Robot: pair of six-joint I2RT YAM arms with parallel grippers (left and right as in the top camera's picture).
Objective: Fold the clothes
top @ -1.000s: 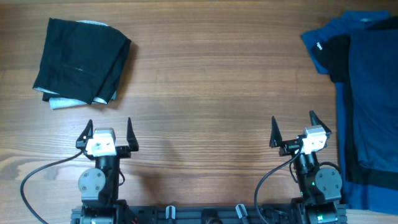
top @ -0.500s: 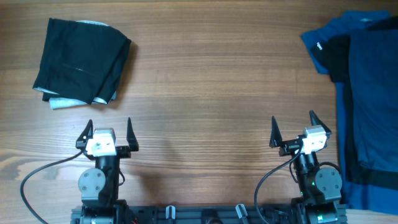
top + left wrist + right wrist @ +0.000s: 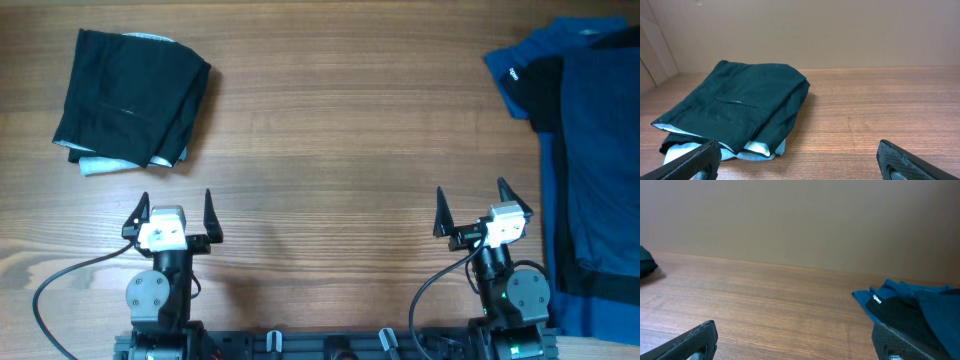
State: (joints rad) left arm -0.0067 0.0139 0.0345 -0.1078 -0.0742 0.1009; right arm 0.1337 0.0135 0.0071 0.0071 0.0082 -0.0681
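black folded garment [image 3: 130,95], blue clothes [image 3: 590,150]

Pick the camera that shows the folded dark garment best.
Overhead: the folded dark garment lies whole and unobstructed. Left wrist shows it close, one corner behind a fingertip. Right wrist catches only an edge.

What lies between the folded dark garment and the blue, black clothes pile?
Only bare wooden tabletop between the folded dark garment and the clothes pile, per the overhead view.

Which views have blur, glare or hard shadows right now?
Overhead: even light, sharp, no glare on the brown wooden table. Left wrist: folded black cloth garment crisp, left end effector fingers slightly soft at the bottom edge. Right wrist: right end effector fingers likewise; bright blue cloth garment clear.
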